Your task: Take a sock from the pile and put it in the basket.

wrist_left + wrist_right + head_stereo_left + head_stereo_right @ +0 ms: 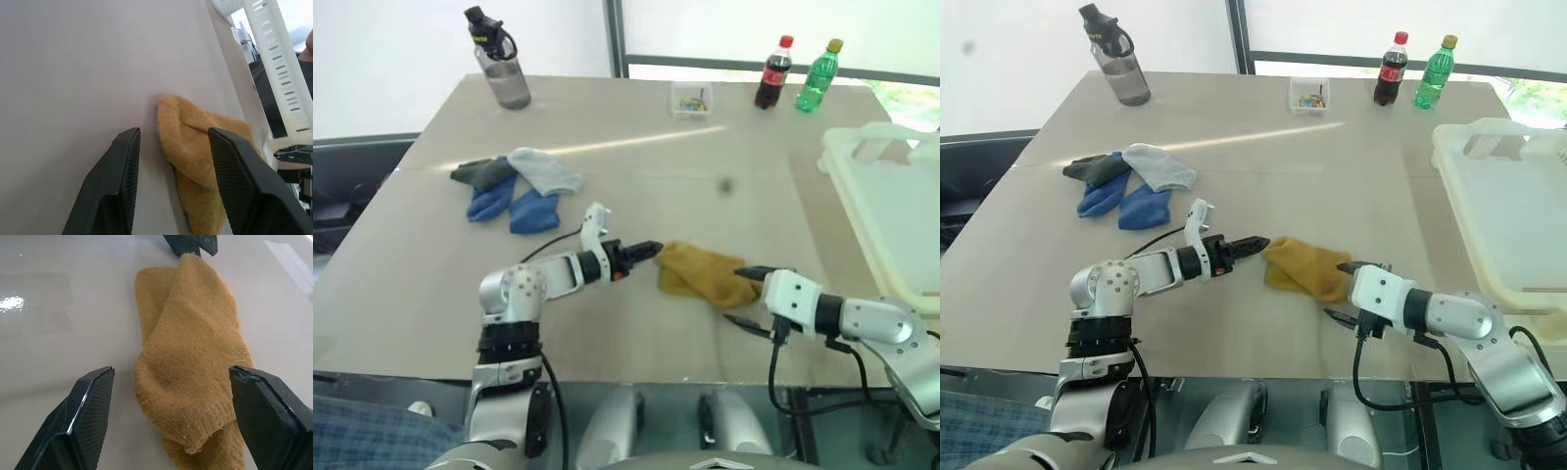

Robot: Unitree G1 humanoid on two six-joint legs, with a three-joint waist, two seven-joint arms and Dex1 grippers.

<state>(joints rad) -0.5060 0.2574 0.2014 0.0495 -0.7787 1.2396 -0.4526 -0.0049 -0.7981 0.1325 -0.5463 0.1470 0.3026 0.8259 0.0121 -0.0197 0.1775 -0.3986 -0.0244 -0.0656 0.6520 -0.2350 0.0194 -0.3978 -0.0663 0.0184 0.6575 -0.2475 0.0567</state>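
1. The bench [636, 157] carries everything.
2. The basket [886, 211] sits at its right edge.
3. The pile [514, 186] of blue and grey socks lies well to the left.
4. The sock [703, 274] lies flat near the front, between both grippers.
5. Right gripper [171, 406]: fingers wide apart, astride the sock's end.
6. Left gripper [171, 161]: fingers apart at the sock's other end, nothing clamped.

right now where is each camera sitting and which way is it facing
Left eye view: on the head, looking forward and down over the table; both arms show.
Right eye view: beside it, same scene, basket on the right.
Left wrist view: along the open left end effector at the sock.
Right wrist view: along the open right end effector at the sock; the left end effector's tips show beyond.
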